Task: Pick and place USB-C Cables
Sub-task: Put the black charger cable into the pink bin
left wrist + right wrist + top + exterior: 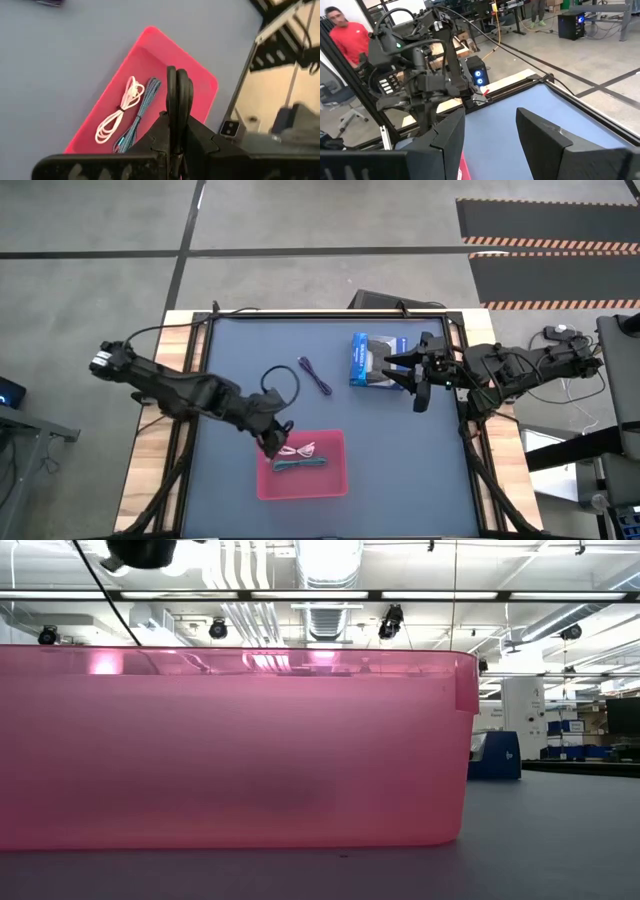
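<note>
Left gripper hovers at the pink tray's near corner, fingers pressed together and apparently empty, though the wrist view shows only their edges. White cable and teal cable lie side by side in the tray just beyond it. Purple cable lies on the table farther out, away from the tray, long axis slanting toward the blue-and-black box. This arm's own black cable loops between gripper and purple one. Right gripper waits beside the box, fingers spread.
</note>
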Controlling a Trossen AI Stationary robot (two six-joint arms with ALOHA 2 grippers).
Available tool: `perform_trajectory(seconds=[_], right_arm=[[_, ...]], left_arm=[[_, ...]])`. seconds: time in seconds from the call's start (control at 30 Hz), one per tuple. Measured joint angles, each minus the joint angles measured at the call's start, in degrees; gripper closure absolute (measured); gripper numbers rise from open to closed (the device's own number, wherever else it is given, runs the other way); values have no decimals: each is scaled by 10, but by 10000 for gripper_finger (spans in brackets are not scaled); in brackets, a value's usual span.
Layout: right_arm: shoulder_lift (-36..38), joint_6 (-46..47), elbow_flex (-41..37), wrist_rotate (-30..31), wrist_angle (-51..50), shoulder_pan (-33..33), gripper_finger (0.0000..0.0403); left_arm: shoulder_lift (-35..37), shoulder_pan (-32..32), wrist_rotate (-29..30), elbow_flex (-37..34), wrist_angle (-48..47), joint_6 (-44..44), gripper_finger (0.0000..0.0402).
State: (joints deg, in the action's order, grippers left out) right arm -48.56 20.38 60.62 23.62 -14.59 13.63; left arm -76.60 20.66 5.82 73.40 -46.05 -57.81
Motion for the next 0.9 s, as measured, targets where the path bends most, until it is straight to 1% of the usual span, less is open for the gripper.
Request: perform_trajectory(seconds=[0.1, 0.2, 0.3, 0.37, 0.43, 0.5, 0.67, 0.9], right_arm=[[0, -4, 0, 0, -1, 0, 234], [0, -7, 0, 0, -1, 0, 234], [0, -12, 0, 0, -2, 0, 234], [0, -14, 0, 0, -4, 0, 234], [0, -14, 0, 0, -6, 0, 234], [-1, -15, 0, 0, -7, 0, 234], [-1, -24, 0, 0, -7, 0, 234], [-1, -17, -3, 0, -23, 0, 234]], left_arm=[[-24, -22, -45, 4, 22, 52, 389], [-49, -37, -74, 4, 30, 85, 389], [-77, -47, -106, 3, 43, 105, 389], [-93, -50, -141, 4, 54, 117, 389], [-109, -52, -173, 11, 55, 122, 389], [-123, -53, -194, 22, 55, 135, 389], [-147, -56, -204, 38, 55, 181, 389], [-150, -69, -205, 37, 55, 191, 389]])
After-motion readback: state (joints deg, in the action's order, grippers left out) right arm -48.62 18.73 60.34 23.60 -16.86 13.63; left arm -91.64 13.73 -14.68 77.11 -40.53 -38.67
